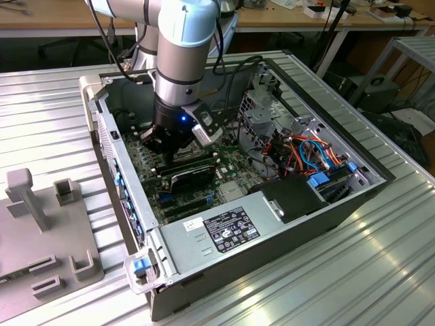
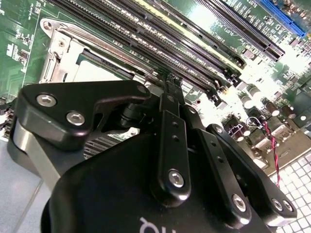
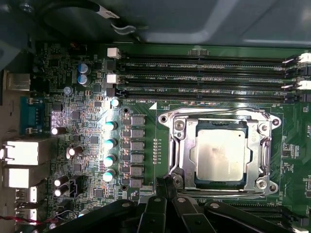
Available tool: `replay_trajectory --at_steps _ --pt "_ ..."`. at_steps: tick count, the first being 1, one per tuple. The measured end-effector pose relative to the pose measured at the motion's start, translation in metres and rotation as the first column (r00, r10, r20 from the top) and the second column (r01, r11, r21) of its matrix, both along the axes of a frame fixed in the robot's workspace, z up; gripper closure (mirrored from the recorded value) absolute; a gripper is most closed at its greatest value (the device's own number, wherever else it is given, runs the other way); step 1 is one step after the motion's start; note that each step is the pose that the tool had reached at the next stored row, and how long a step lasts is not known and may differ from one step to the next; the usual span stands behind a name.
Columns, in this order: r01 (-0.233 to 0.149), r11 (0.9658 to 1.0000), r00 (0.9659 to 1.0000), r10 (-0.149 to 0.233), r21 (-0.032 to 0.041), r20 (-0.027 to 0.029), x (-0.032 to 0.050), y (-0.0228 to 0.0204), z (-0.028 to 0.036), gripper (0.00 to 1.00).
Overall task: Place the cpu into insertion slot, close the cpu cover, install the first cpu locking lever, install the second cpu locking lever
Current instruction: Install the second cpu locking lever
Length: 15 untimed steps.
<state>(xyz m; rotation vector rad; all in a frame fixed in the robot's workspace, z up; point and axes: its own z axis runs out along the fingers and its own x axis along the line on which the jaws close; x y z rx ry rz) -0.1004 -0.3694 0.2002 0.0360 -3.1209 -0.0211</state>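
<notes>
The open computer case [image 1: 272, 204] lay on a ribbed metal table [image 1: 380, 272], with wooden benches [image 1: 61, 17] behind and a grey fixture plate [image 1: 41, 244] at the exterior view's left. The arm [image 1: 180, 61] reached down into the case. The cpu [image 3: 218, 155], dull silver and square, sat in the insertion slot [image 3: 192, 127] on the green motherboard [image 3: 146, 111], beside the memory slots [image 3: 204, 80]. The cpu cover [image 3: 181, 150] lay flat around it. The gripper [image 3: 167, 187] hovered at the socket's edge, its fingers [image 2: 174, 145] pressed together, grasping nothing.

Lab: robot arm [image 1: 180, 47], workbenches [image 1: 54, 17]
</notes>
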Motion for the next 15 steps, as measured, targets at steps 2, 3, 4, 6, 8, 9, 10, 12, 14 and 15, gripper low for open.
replay_trajectory --at_steps 2,3,4,6,8,9,10,12,14,15 --pt "0.0 1.0 1.0 0.0 0.0003 -0.0003 -0.0001 -0.0002 -0.0005 0.89" --pt "0.0 1.0 1.0 0.0 0.0004 -0.0003 -0.0001 -0.0002 -0.0006 0.89" --pt "0.0 1.0 1.0 0.0 0.001 -0.0001 0.0 -0.0005 -0.0008 0.89" --pt "0.0 1.0 1.0 0.0 0.0006 -0.0002 0.0001 -0.0016 -0.001 0.89" --pt "0.0 1.0 1.0 0.0 0.0013 0.0003 0.0001 -0.0025 -0.0013 0.89" --pt "0.0 1.0 1.0 0.0 0.0015 0.0005 0.0001 -0.0037 -0.0014 0.89" --pt "0.0 1.0 1.0 0.0 0.0013 0.0004 0.0001 -0.0038 -0.0012 0.89" --pt "0.0 1.0 1.0 0.0 0.0018 0.0008 0.0002 -0.0038 0.0005 0.89" --pt "0.0 1.0 1.0 0.0 0.0015 0.0005 0.0003 -0.0035 0.0076 0.89" --pt "0.0 1.0 1.0 0.0 0.0016 0.0006 0.0002 -0.0033 0.0098 0.89"
